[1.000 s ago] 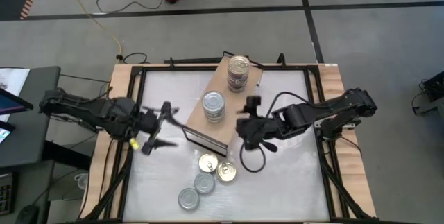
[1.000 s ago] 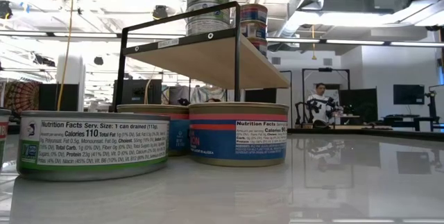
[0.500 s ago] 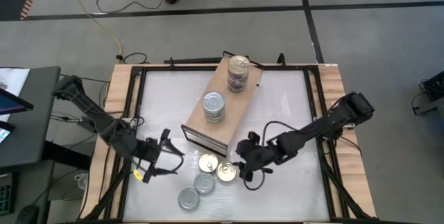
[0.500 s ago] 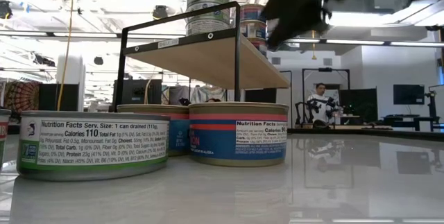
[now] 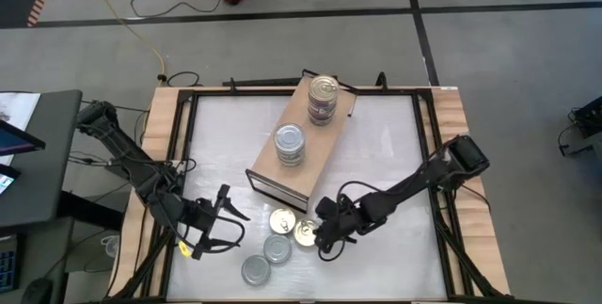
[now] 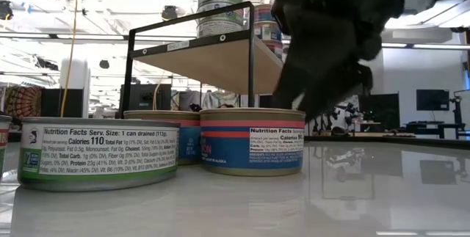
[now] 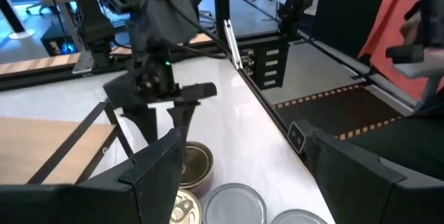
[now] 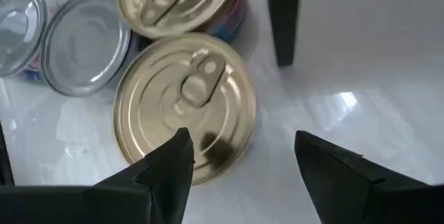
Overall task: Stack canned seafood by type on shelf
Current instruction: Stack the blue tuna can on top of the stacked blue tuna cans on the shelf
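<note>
The shelf [image 5: 315, 149] stands mid-table with a stack of silver-lidded cans [image 5: 290, 144] and a stack of gold-lidded cans [image 5: 323, 99] on its board. Several loose cans sit on the table near its front: two gold [image 5: 282, 220] [image 5: 307, 233] and two silver [image 5: 277, 248] [image 5: 255, 269]. My right gripper [image 5: 324, 235] [image 8: 243, 161] is open and slants down just over the right gold can [image 8: 184, 106], one finger above its lid, the other over bare table; no touch shows. My left gripper [image 5: 224, 225] [image 7: 243, 175] is open and nearly level, left of the loose cans.
The shelf's thin black front leg [image 8: 281, 16] stands close beyond the gold cans. The table has flat wooden side strips [image 5: 155, 153]. Bare white tabletop [image 5: 395, 163] lies right of the shelf. In the low view a green-labelled can [image 6: 99, 152] and a blue-labelled can [image 6: 252, 140] stand nearest.
My right gripper has come down from beside the shelf toward the table's near edge, rolling its wrist, and now hangs just over the right gold can. My left gripper has swung toward the near edge, ending left of the loose cans. The cans have stayed put.
</note>
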Controlling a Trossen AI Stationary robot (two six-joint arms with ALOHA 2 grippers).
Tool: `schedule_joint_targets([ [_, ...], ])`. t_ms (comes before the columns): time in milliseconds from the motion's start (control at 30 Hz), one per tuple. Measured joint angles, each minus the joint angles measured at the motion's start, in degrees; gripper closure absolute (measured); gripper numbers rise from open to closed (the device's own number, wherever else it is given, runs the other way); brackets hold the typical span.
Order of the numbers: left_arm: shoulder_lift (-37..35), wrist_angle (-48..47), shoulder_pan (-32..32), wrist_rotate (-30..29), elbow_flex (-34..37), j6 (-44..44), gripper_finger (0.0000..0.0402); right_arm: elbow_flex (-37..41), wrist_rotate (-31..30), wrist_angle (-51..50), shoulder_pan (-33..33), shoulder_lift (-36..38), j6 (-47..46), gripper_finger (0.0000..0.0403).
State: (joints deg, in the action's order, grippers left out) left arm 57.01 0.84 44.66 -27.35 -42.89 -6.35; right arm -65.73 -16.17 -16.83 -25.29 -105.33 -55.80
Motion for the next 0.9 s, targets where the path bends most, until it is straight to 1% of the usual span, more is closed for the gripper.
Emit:
schedule_joint_targets([
  [100, -0.06, 0.06, 0.00, -0.01, 0.00, -0.42, 0.0114, 0.00, 1.21, -0.01, 0.26, -1.38, -1.33, 0.0151],
  [233, -0.25, -0.04, 0.00, -0.37, 0.00, -1.72, 0.0114, -0.04, 2.00, 1.73, 0.64, -2.49, -1.97, 0.0197],
  [433, -0.59, -0.10, 0.00, -0.38, 0.00, -2.48, 0.0114, -0.24, 2.17, 0.17, 0.66, -2.49, -2.99, 0.0301],
  [533, -0.82, -0.30, 0.00, -0.35, 0.00, -2.76, 0.0114, -0.35, 2.13, -3.70, 0.69, -2.33, -4.12, 0.0350],
  [633, -1.13, -0.51, 0.00, -0.52, 0.00, -3.50, 0.0114, -0.28, 2.08, -9.57, 0.69, -2.16, -4.60, 0.0384],
  [700, -1.24, -0.43, 0.00, -0.54, 0.00, -4.01, 0.0114, 0.14, 2.03, -15.28, 0.69, -1.75, -5.19, 0.0392],
  [767, -1.57, -0.63, 0.02, -0.52, 0.00, -4.03, 0.0114, 0.22, -0.46, -22.06, 0.90, -0.27, -6.44, 0.0389],
  [833, -1.94, -0.52, 0.02, -0.57, 0.00, -4.33, 0.0114, 0.41, -3.19, -30.07, 1.00, 2.73, -7.93, 0.0371],
  [900, -2.28, -0.49, 0.02, -0.56, 0.00, -4.53, 0.0114, 0.51, -6.11, -37.46, 1.53, 5.37, -9.17, 0.0345],
])
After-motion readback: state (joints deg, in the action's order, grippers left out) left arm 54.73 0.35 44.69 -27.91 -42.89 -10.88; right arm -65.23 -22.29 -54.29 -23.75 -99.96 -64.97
